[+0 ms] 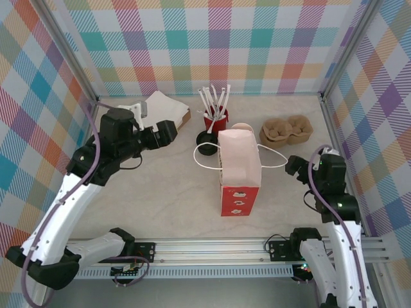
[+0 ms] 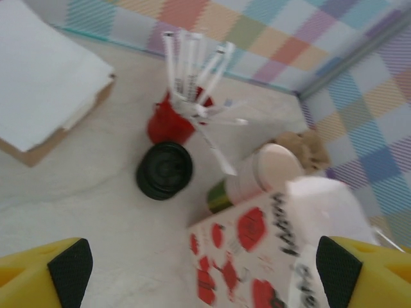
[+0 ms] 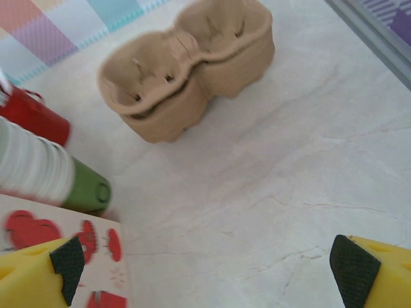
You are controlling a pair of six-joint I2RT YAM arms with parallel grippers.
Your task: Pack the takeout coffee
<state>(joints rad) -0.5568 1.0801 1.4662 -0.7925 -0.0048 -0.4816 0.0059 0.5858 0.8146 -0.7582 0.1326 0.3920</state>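
Plaid panels in pastel checks wall off a pale, marble-veined counter (image 1: 160,199). You are at the reach stage: nothing is gripped and the takeout coffee has not been picked up.

The green cup (image 1: 241,126) sits just behind the paper bag (image 1: 239,170), close against it. Your left wrist view shows the pale open rim of the cups nested in it and a strip of green wall. The right wrist view shows the green side (image 3: 87,190). The blur keeps me from saying whether it stands straight or leans.

The left pincer (image 1: 168,133) hangs wide over the counter, its black pads far apart with nothing between them (image 2: 205,269). The right pincer (image 1: 297,163) is wide and empty too (image 3: 212,269), near the bag's right handle.

My read is that the next move is to bring one pincer down around the cup's waxed paper wall, below the rims. The wall is thin and tapered, so it will likely dent if squeezed hard.

The bag is stiff glossy paper, red-and-white, with thin white loop handles, and it could tip if nudged. The cup carrier (image 1: 286,130) is rough brown moulded pulp with two open wells. A black lid (image 2: 164,170) lies flat beside the red cup (image 2: 168,123) bristling with white sticks, so keep clear of those.
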